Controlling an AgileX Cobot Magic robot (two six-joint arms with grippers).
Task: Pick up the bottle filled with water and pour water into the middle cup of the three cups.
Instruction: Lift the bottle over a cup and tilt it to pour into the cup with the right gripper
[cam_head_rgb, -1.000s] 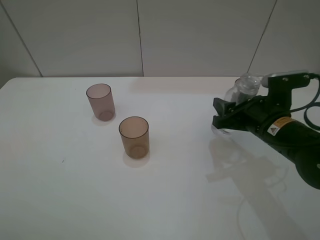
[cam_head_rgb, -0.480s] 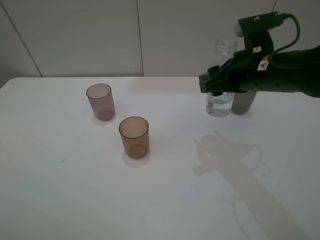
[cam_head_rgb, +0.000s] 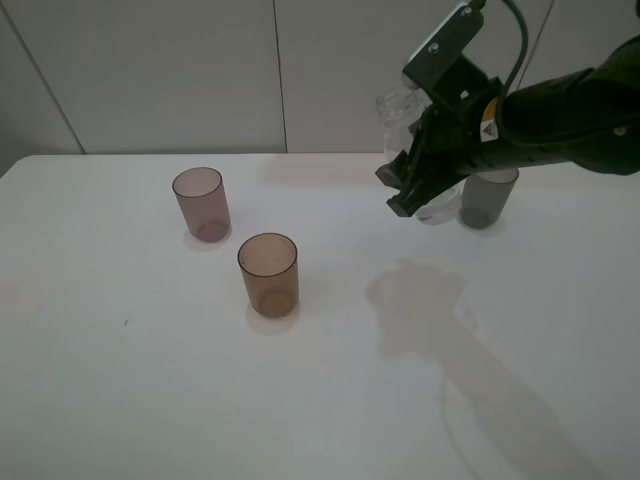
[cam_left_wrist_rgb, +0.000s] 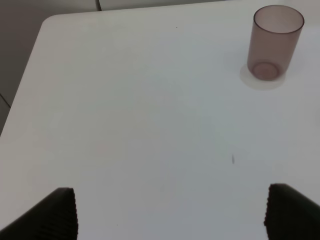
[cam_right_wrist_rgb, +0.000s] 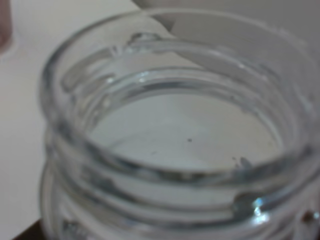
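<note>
Right gripper (cam_head_rgb: 405, 190): jaws closed on the body of the bottle (cam_head_rgb: 398, 110), which hangs clear of the table (cam_head_rgb: 120, 380), tilted with its open neck leaning toward the cups. The wrist view shows only the wide threaded mouth, uncapped; the water level cannot be read there. Left gripper (cam_left_wrist_rgb: 170, 215): fingers spread wide, nothing between them, high over bare table. The bottle is just beside the grey cup (cam_head_rgb: 487, 198) and well apart from the middle cup (cam_head_rgb: 268, 275), which stands upright near the pinkish cup (cam_head_rgb: 201, 203). Assessment: the bottle is probably light, thin-walled and smooth, so it may flex or slip under a hard squeeze. With no cap, any sharp swing risks spillage. The grip belongs round the straight body below the shoulders, leaving the neck free for pouring.
</note>
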